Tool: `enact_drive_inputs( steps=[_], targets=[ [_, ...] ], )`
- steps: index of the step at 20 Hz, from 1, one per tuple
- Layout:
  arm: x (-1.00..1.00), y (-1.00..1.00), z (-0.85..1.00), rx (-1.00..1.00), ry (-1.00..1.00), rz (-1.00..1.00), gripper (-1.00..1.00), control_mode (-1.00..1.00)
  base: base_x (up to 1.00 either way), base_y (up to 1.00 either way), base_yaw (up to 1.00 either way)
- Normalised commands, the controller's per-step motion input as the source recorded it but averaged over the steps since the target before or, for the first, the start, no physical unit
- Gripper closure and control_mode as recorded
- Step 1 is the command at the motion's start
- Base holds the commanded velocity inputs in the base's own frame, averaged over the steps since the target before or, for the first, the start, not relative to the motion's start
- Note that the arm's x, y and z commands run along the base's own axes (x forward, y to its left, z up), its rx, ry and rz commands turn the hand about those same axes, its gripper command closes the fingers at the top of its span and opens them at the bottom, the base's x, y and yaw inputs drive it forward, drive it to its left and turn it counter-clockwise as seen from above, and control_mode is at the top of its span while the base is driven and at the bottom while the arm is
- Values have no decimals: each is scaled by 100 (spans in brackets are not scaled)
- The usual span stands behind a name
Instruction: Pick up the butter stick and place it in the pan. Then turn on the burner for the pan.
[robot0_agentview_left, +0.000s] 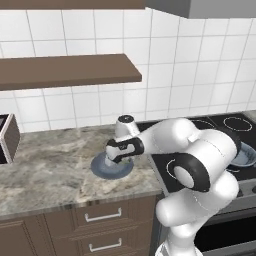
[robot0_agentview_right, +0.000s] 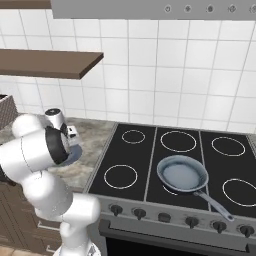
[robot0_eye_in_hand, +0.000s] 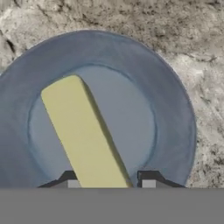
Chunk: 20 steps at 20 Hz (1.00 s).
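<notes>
My gripper (robot0_eye_in_hand: 109, 183) is down over the flat blue-grey plate (robot0_eye_in_hand: 175, 113) on the marbled stone counter (robot0_eye_in_hand: 192, 48), and in the hand view the butter stick (robot0_eye_in_hand: 83, 135) runs as a pale yellow bar from the plate's upper left down between my two dark finger tips. The left tip sits against the bar's side, while the right tip shows a narrow strip of plate between itself and the butter, so I cannot tell whether my jaws have actually clamped on it or only bracket it closely. The butter lies on the plate's inner well, slanted across it, its lower end hidden at the bottom of that view. From the left base view my hand (robot0_agentview_left: 121, 150) points down at the plate (robot0_agentview_left: 102, 170), which rests on the counter (robot0_agentview_left: 50, 165) just left of the black cooktop (robot0_agentview_left: 160, 165); my white arm covers much of the stove there. In the right base view the pan (robot0_agentview_right: 182, 174) sits on the cooktop (robot0_agentview_right: 145, 160), well apart from the plate, its grey-blue bowl over the front middle burner (robot0_agentview_right: 170, 189), whose white ring peeks out at the pan's lower left edge, and its thin light grey handle angles toward the front right. A row of dark knobs (robot0_agentview_right: 164, 217) lines the stove's front edge below the pan.
</notes>
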Motion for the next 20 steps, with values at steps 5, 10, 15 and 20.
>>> enact_drive_inputs(
  steps=[5, 10, 15, 20],
  targets=[
    [-19, -55, 52, 0, -5, -18, 100, -100, 0, 0, 0],
    [-13, -74, 42, 3, 0, -18, 100, -100, 0, 0, 0],
    [-9, -89, 28, 5, 0, -22, 100, -100, 0, 0, 0],
    [-5, -98, 6, 6, 2, -25, 100, -100, 0, 0, 0]
  ],
)
